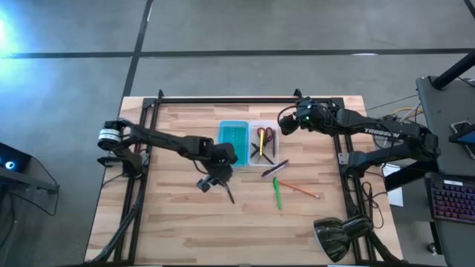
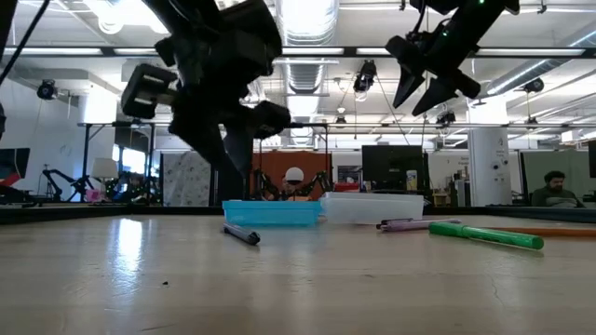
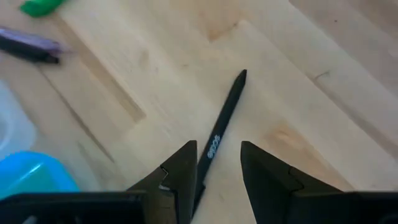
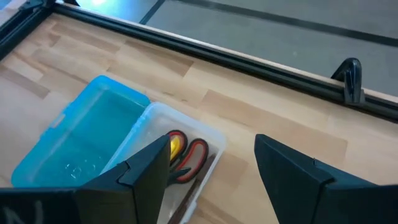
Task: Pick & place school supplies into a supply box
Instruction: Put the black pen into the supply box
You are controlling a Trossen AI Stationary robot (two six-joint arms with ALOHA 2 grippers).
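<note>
My left gripper (image 1: 217, 180) hovers open above a thin dark pen (image 3: 219, 127) that lies flat on the wood; in the left wrist view its fingers stand on either side of the pen's near end, and the low view shows them raised above the pen (image 2: 240, 234). The supply box (image 1: 250, 143) lies open, with a turquoise half (image 4: 81, 140) and a clear half (image 4: 186, 134). Red-handled scissors (image 4: 189, 158) and other slim items lie in the clear half. A purple pen (image 1: 274, 169), a green marker (image 1: 277, 194) and an orange pencil (image 1: 300, 190) lie on the table. My right gripper (image 1: 284, 122) is open, raised beside the box's far right corner.
A black rail frame (image 1: 223, 100) runs along the table's far and side edges. A dark lamp head (image 1: 338, 237) sits at the near right corner. Bare wood spreads along the near side. A person (image 2: 556, 186) sits far off in the room.
</note>
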